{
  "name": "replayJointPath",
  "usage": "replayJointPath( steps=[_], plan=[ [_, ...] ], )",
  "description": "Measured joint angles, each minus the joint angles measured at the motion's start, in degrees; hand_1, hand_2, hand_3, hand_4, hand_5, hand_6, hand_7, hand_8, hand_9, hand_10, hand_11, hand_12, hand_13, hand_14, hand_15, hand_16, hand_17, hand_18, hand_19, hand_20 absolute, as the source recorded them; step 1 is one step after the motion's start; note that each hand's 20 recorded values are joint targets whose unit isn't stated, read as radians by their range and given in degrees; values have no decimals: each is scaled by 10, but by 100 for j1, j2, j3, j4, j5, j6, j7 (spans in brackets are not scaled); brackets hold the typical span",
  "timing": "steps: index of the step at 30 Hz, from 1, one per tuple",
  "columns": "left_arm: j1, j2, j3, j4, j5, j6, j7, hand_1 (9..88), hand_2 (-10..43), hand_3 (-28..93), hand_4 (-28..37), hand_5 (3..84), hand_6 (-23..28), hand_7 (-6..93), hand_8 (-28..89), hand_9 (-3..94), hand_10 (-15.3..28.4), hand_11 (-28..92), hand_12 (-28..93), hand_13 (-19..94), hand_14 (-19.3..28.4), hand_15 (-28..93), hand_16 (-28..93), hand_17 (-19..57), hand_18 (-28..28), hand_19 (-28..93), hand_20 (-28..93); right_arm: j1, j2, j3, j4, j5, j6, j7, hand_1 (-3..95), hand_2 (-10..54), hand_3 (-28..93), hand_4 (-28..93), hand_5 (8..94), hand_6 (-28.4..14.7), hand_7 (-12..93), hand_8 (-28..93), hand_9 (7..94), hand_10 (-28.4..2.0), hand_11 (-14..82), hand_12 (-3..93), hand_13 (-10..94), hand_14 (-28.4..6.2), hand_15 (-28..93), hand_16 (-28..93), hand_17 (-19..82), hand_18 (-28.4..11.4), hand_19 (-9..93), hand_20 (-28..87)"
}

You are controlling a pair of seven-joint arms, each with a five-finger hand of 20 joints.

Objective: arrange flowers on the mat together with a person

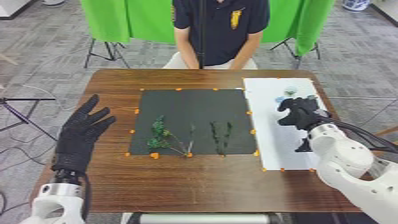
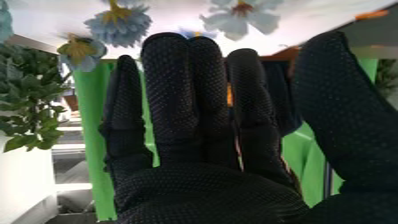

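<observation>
flowers (image 1: 290, 92): lie on the white sheet (image 1: 277, 150), toward its far edge, on the right side of the table (image 1: 213, 185). are just beyond the fingertips of the right hand (image 1: 304, 113), toward the table's far edge and slightly to the left of the palm. in the right wrist view, include a pale-blue bloom (image 2: 120, 27) and a white-petalled bloom (image 2: 242, 11), both close to the fingertips. cannot tell whether touching.

for the long axis, cannot tell: show heads well enough, but not the full run of stem under or beside the glove. need that line found before any pinch, to take hold across the stem and not across petals.

on the right hand: is partly closed, fingers nearly straight, thumb apart, cannot tell whether clamped on a stem. is plainly the nearer one. on the left hand (image 1: 80, 132): is beside the black mat (image 1: 178, 105), over the table's left side, with thumb and fingers apart, too far across to serve these blooms.

on the black mat: holds a leafy sprig (image 1: 160, 131) left of centre and thin stems (image 1: 216, 136) right of centre, all running roughly from near edge toward far edge. seems partly arranged, with blooms left to add.

next, if no stem is held yet, probably calls for a short reach toward the far edge, a light pinch on one stem, then a lift and a carry leftward onto the black mat. could crush petals, or drag a neighbouring bloom along, if closed too soon.
</observation>
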Motion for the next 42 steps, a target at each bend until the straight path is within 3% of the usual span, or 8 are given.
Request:
replayJointPath(
  steps=[5,10,12,16,20,29,34,42],
  plan=[
    [-11,0,-4,0,0,-1,0,234,31,812,-245,342,23,135,-106,353,167,190,90,265,246,354,-51,-100,210,408,117,154,-53,-246,124,-186,-27,116,379,-95,800,-274,504,34,368,-190,574,-132,546,201,618,-97,656,139,210,-232,726,290],
    [-12,14,-7,0,-6,-3,5,234,32,811,-246,342,23,135,-105,353,168,190,90,265,246,354,-51,-100,210,410,117,374,-76,-738,324,-517,155,177,406,-95,766,-282,520,35,459,-94,593,-116,527,233,631,-90,646,151,217,-223,724,295],
    [-13,20,-7,0,-11,-3,6,234,32,811,-246,342,23,135,-105,353,168,190,91,266,245,355,-50,-100,210,410,117,542,-76,-1017,408,-595,395,231,473,-95,695,-281,566,28,516,-72,636,-91,473,290,660,-81,634,158,235,-216,731,298],
    [-18,23,-6,0,-14,-6,6,235,32,810,-245,342,23,135,-105,353,168,191,91,266,245,356,-51,-99,212,415,118,814,-105,-1434,558,-694,810,368,540,-95,662,-282,710,37,446,-47,758,-56,382,368,741,-52,580,227,267,-205,744,301],
    [-17,23,-8,0,-14,-10,4,234,32,809,-245,342,23,134,-105,353,168,191,90,266,246,356,-51,-96,215,425,124,908,-121,-1639,662,-864,1299,442,567,-95,637,-283,759,39,389,-41,806,-47,352,389,775,-43,576,226,279,-194,754,301],
    [31,17,-128,-20,-11,-15,2,229,32,808,-251,343,23,134,-105,353,168,191,91,267,248,360,-51,-88,228,469,146,668,-213,-1374,633,-1142,1582,384,580,-95,634,-283,793,33,338,-18,832,-46,339,395,795,-41,577,221,285,-183,767,300],
    [104,-9,-237,-53,-13,-5,19,228,34,807,-254,343,24,133,-105,353,167,191,91,267,248,361,-52,-88,230,475,149,1170,-392,-1970,532,-1194,1641,52,584,-95,634,-283,803,28,317,-5,838,-46,329,401,796,-43,579,223,284,-182,770,299],
    [-72,-3,-189,-24,-4,-14,51,228,30,811,-251,343,23,134,-105,354,167,190,91,267,249,363,-52,-87,230,477,150,2111,-1643,-2621,511,-1259,1624,-850,567,-95,648,-283,800,32,314,7,837,-51,339,400,790,-47,593,227,278,-183,776,303]
  ],
)
